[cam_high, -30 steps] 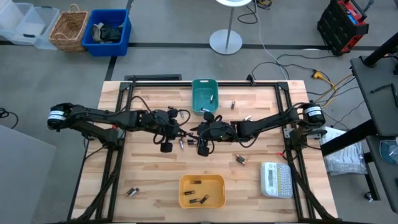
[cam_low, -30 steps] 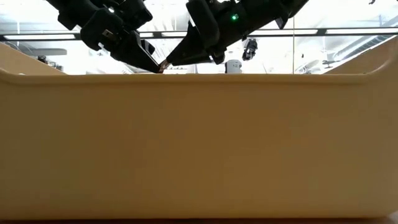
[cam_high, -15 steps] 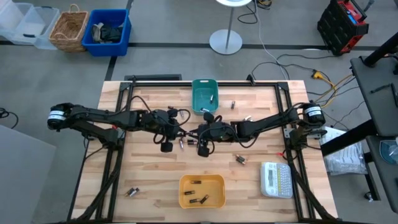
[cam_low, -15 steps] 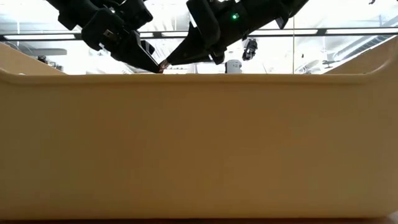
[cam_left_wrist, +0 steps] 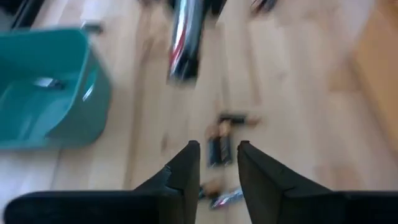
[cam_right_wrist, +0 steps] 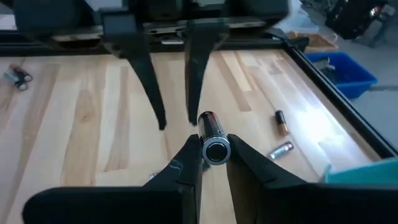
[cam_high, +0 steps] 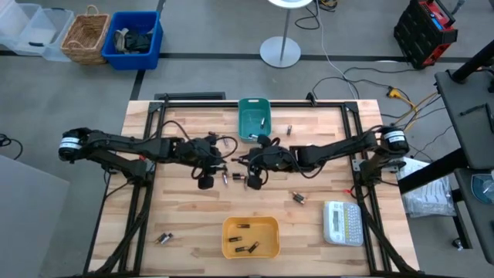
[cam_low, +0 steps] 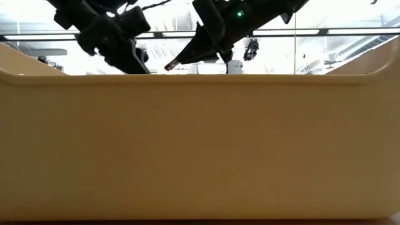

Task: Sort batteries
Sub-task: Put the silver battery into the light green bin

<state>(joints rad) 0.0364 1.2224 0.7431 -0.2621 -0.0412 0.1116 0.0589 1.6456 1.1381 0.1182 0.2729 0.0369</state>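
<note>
Mid-table — right claw pinches battery, left claw empty.

We see a teal bin, a yellow bin, a silvery battery with a reddish band, and a pale wood table.

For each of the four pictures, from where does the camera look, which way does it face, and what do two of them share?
High view: above, facing down; both arms, teal bin, yellow bin.
Low view: table height, facing level; a tan wall blocks most; both arms above.
Left wrist view: past open left pincer toward table batteries.
Right wrist view: right pincer shut on battery, left arm opposite.
Shared: teal bin, high and left wrist.
</note>
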